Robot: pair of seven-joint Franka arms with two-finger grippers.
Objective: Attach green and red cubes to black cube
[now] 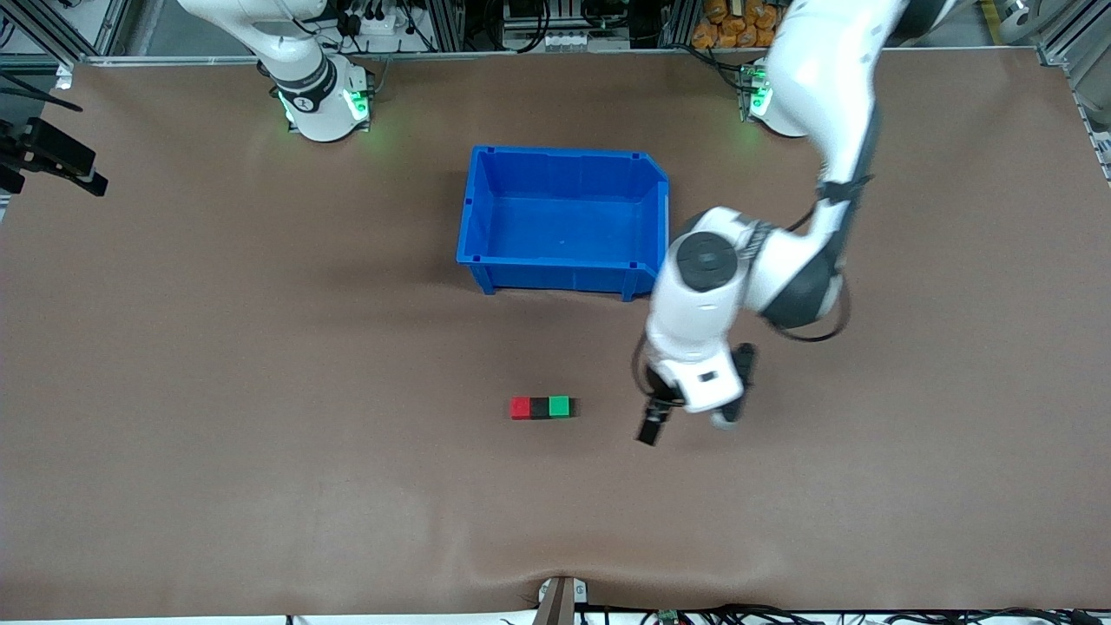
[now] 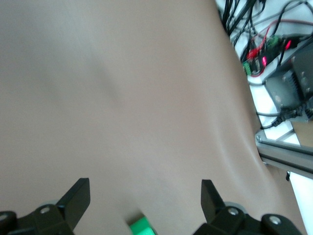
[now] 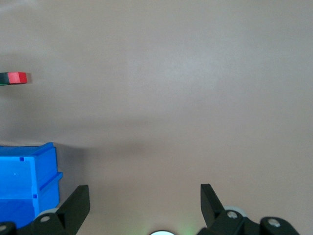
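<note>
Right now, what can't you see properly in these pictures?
- Right gripper: cut off in the front view, only its jaw tips and the arm's base show; its own wrist view shows just its open jaws.
- Black cube: whether it truly sticks to the red cube and green cube, too small to tell.
- Green cube: cut by the left wrist view's edge, between the left gripper's open jaws.
- Blue bin: cut off in the right wrist view.

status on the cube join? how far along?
Looks done: red cube, black cube and green cube sit in one touching row, nearer the front camera than the blue bin. In hand: nothing; the left gripper hangs open beside the green end, the right gripper waits open. Left: apparently nothing.
</note>
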